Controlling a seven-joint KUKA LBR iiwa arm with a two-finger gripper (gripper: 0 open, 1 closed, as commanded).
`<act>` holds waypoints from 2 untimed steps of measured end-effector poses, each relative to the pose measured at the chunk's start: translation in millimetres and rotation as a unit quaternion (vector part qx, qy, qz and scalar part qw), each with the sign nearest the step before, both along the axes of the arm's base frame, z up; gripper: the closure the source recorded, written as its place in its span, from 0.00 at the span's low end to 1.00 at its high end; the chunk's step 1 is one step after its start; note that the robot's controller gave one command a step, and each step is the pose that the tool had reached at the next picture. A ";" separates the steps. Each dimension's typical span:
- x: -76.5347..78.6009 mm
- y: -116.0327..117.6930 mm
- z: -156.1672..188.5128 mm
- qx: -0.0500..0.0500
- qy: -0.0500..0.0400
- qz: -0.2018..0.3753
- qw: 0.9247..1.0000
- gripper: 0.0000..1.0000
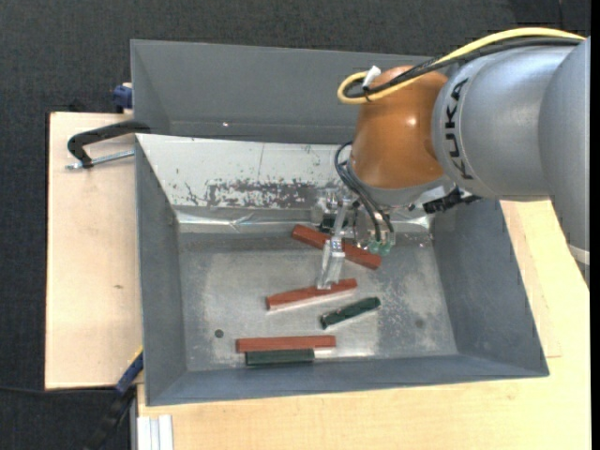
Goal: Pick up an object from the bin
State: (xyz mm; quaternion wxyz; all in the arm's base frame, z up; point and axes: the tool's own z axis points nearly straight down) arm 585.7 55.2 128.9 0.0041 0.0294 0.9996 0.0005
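end effector (330, 282) low in mid grey bin (157, 279), tip at the right end of middle red-brown bar (300, 299), looks touching | open or clenched: I can't tell | rear red bar (361, 255) just behind me | dark green stick (350, 312) just beside | front red strip (286, 343) touching front green strip (279, 356), well apart from me

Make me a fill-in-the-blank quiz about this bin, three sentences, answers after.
The gripper hangs over the middle bar, which is ___.
Just right of it lies a small stick, dark ___.
At the front wall, a long red bar lies against a shorter bar that is ___.
Missing: red; green; green.
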 end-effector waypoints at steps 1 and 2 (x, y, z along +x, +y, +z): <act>-2.1 -10.4 -50.8 0.001 0.003 -0.057 0.998 0.00; -33.4 -2.2 -52.5 -0.001 -0.010 0.008 1.000 0.00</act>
